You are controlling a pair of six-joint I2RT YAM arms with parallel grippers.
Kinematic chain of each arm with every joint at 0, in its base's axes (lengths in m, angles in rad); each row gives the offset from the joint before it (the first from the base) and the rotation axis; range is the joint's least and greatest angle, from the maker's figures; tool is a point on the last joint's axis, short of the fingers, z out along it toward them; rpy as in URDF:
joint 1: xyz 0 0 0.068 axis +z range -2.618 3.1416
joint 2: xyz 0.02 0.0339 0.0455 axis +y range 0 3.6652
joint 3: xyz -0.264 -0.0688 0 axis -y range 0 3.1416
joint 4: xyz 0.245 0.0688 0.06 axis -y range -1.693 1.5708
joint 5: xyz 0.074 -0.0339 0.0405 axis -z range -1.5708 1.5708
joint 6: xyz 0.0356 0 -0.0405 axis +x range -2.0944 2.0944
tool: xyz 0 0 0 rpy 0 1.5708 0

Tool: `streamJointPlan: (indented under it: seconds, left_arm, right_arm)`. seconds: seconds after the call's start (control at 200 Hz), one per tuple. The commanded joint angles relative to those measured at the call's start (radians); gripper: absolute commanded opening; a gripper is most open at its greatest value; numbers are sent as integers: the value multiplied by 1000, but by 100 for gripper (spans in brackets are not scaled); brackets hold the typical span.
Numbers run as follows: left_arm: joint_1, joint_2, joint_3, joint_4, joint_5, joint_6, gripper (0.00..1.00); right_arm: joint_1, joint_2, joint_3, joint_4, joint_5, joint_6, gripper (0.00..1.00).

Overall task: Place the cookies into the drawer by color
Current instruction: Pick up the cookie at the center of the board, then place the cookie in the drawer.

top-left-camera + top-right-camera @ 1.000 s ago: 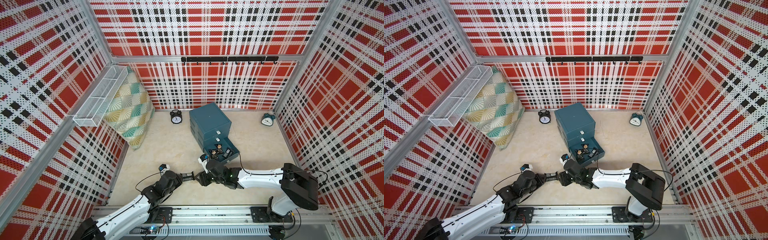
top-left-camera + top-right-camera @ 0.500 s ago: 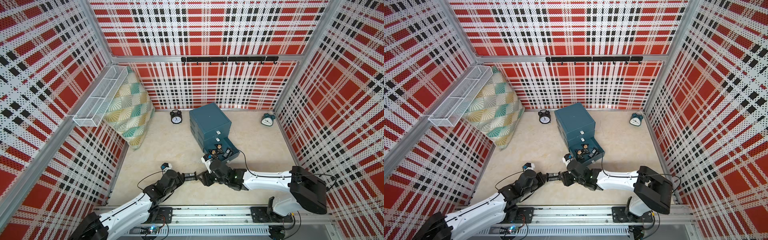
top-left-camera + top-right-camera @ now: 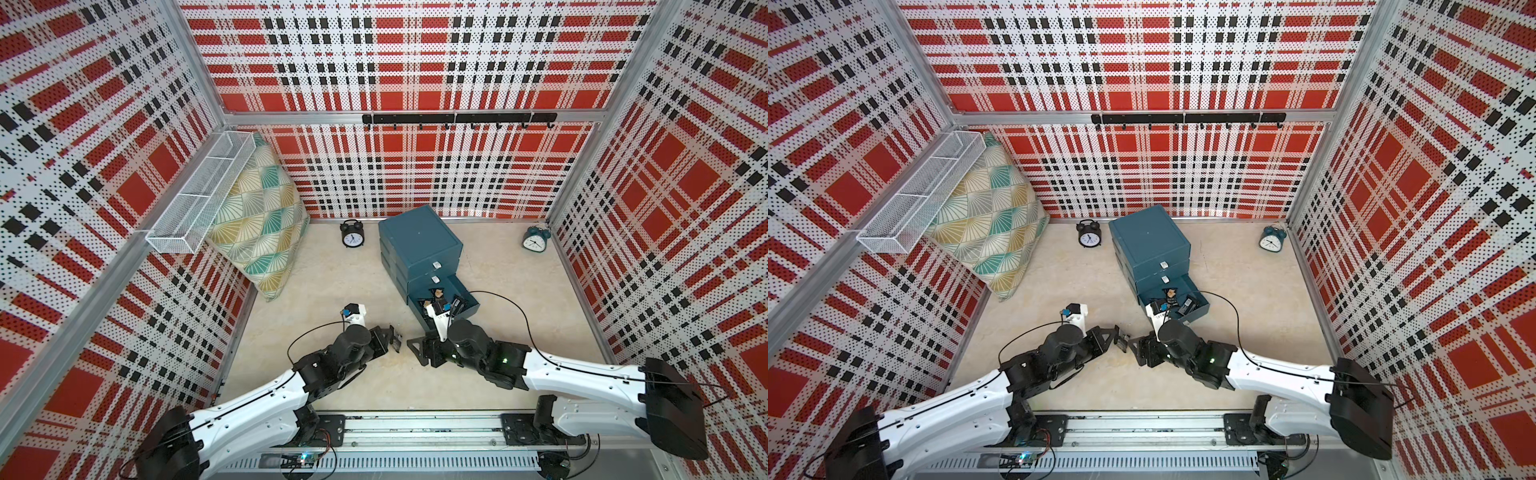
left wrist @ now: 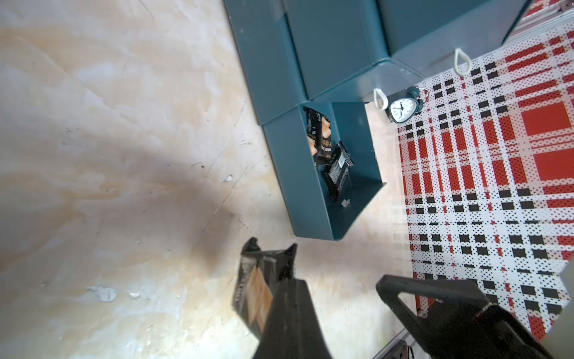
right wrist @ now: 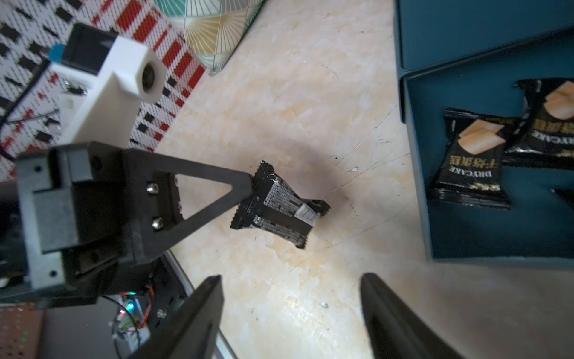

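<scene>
Low before the drawer (image 3: 419, 245), left gripper (image 5: 248, 188) tight on black packet (image 5: 281, 205); right gripper (image 5: 290, 279) agape.

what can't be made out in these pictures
top two drawers: shut, contents hidden in every view
bottom drawer: in both top views the right wrist camera covers its near corner
black packet: in the left wrist view the left gripper covers part of its front

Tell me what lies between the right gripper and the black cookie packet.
Nothing; the right wrist view shows only bare tabletop between right gripper and black cookie packet.
</scene>
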Motion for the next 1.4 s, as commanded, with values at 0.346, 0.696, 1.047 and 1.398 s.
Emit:
streamJointPlan:
  seconds: [0.346, 0.696, 1.047, 1.398]
  left_arm:
    - [-94, 209, 276, 29, -64, 118, 0]
    - [-96, 474, 555, 22, -74, 277, 0]
    - [-84, 829, 846, -16, 11, 395, 0]
    - [-41, 1027, 1004, -65, 57, 455, 0]
  right_arm:
    - [-57, -301, -64, -236, 235, 57, 100]
    - [-61, -403, -62, -426, 423, 169, 100]
    - [-65, -436, -49, -552, 533, 261, 100]
    - [-65, -508, -86, -562, 536, 259, 100]
